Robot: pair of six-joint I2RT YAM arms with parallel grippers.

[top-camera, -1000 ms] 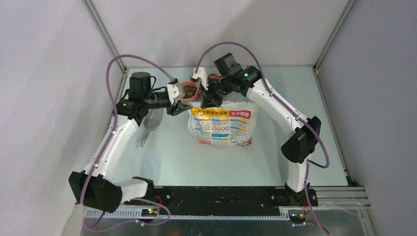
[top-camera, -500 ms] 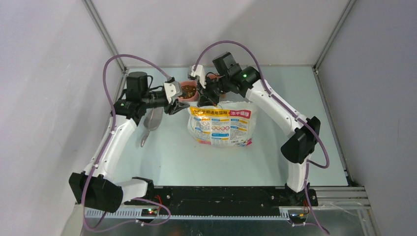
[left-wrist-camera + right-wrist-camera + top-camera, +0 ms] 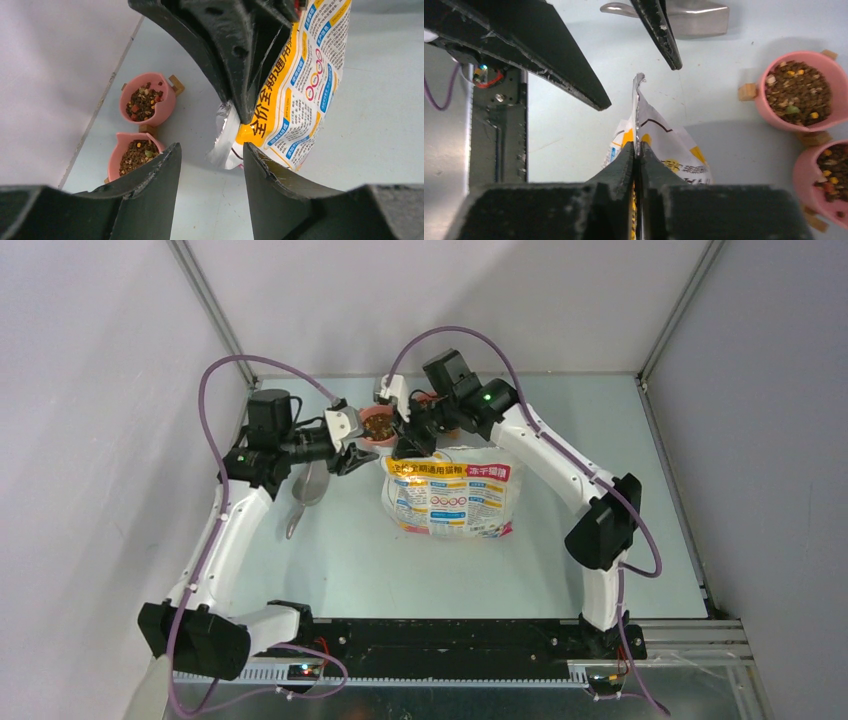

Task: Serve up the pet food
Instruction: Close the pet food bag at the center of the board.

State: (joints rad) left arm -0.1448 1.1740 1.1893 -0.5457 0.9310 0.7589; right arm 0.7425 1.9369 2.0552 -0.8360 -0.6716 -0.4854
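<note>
I am shifting both arms a little to the left of where they were a second ago. My left pincer (image 3: 210, 150) is backing away from the top of the bag (image 3: 450, 498), hanging with its fingers apart and gripping nothing. My right pincer (image 3: 638, 150) is sliding along with it. In its own view its fingers are pressing together on the bag's silvery top seam, so I am reading it as clamped on that edge; whether the grip is starting to loosen I cannot tell. The bag itself is sitting where it was, printed face toward my bases.

The pet food (image 3: 796, 92) is lying in the two pink bowls (image 3: 774, 119) just beyond the bag's top edge, on its far side. Both are showing a good layer of brown pellets with a few coloured bits. The scoop (image 3: 312, 483) is resting on the table (image 3: 340, 560) to the left of the bag, with neither pincer touching it.

I am taking this to mean the filling is about done — the left pincer is stepping clear. What is remaining for me is letting go of the seam without tipping the bag toward the bowls.
</note>
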